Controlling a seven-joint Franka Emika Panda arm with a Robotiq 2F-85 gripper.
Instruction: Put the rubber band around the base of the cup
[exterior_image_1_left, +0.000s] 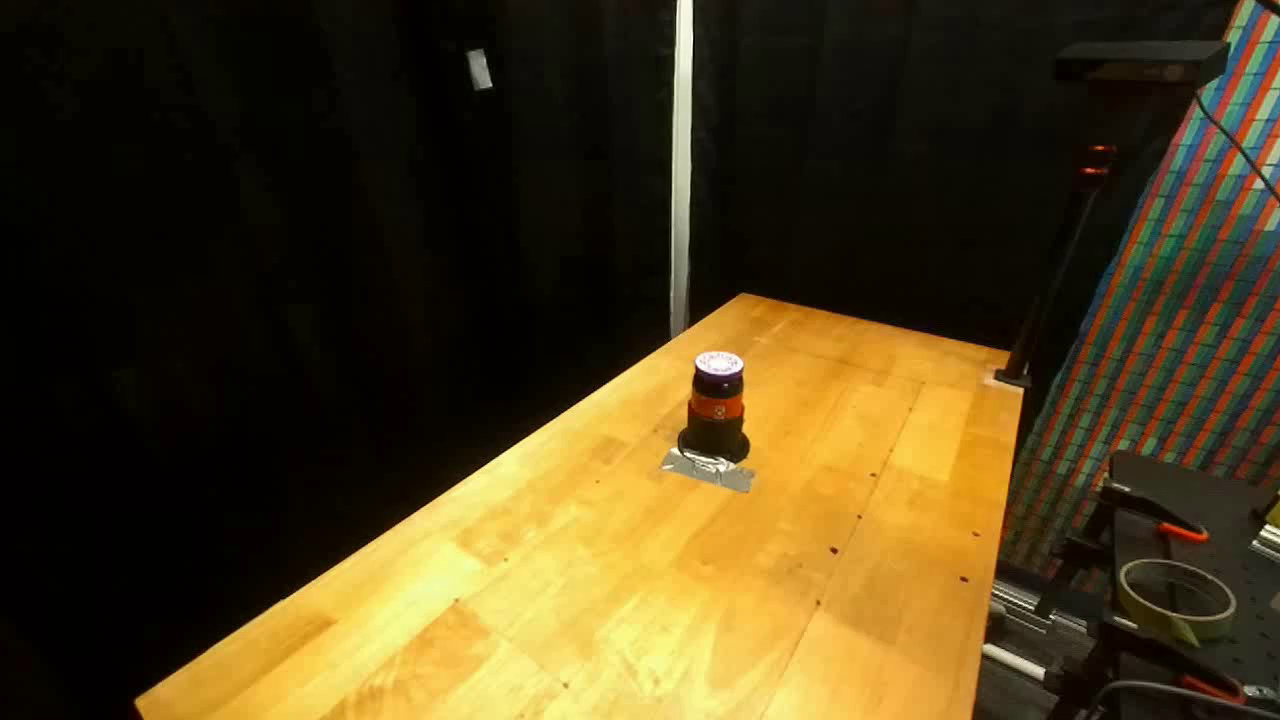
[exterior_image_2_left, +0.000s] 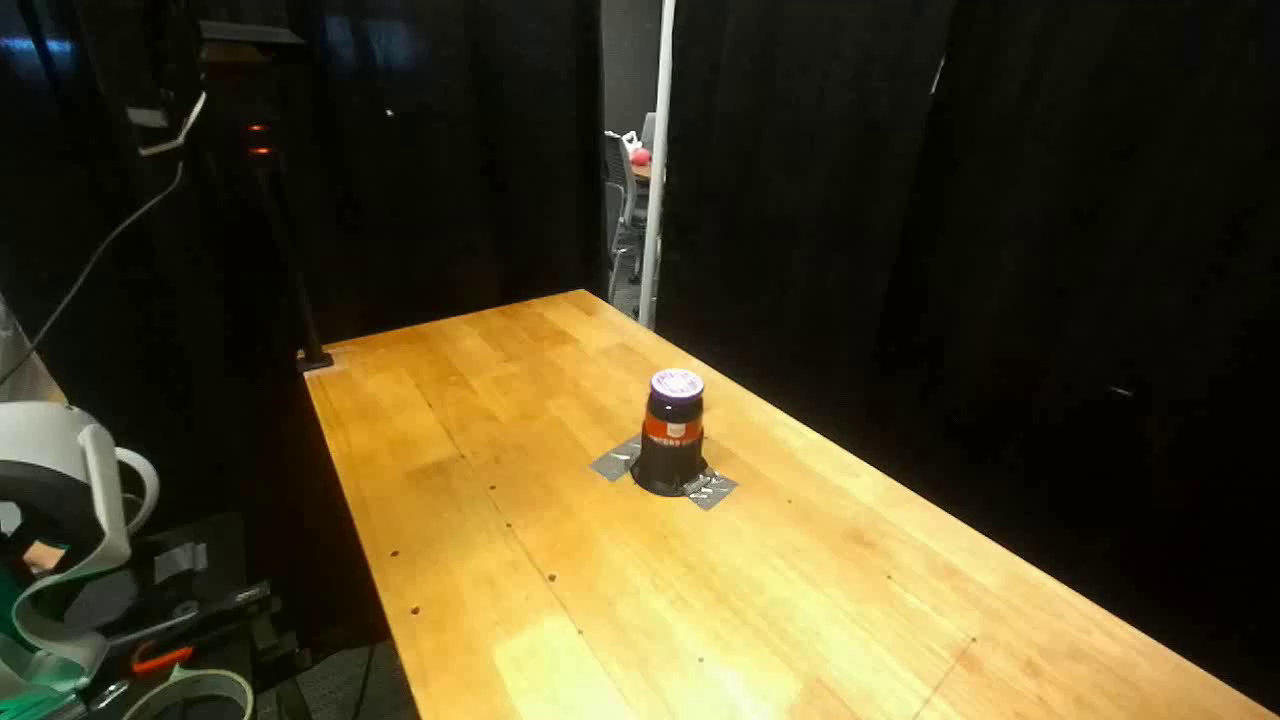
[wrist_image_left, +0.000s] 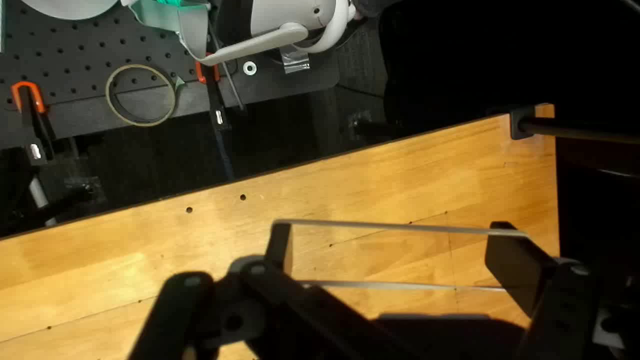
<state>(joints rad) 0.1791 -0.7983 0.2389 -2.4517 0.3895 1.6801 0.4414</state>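
Wrist view: tool (wrist_image_left: 397, 254) spread wide, rubber band (wrist_image_left: 400, 227) stretched around both fingers (wrist_image_left: 517, 262), two strands spanning gap between them. Both exterior views: cup (exterior_image_2_left: 672, 430) standing on worktop (exterior_image_2_left: 520, 370), dark body, orange middle, purple-and-white top. Silver tape (exterior_image_2_left: 715, 489) on worktop at cup's base. Beside worktop: black pegboard (wrist_image_left: 60, 70) with tape roll (exterior_image_1_left: 1212, 624) and orange-tipped clamps (wrist_image_left: 215, 97). Black pole (wrist_image_left: 565, 131) at worktop corner.

The rubber band (wrist_image_left: 400, 226) spans the fingers (wrist_image_left: 515, 260) of the gripper (wrist_image_left: 395, 237) above the table (wrist_image_left: 350, 180). Beyond the gripper in the wrist view, a tape roll (wrist_image_left: 141, 123) lies leftward on a pegboard (wrist_image_left: 80, 112); rightward, a pole (wrist_image_left: 560, 129) stands at the table's corner. In both exterior views the cup (exterior_image_1_left: 717, 408) stands on the table.
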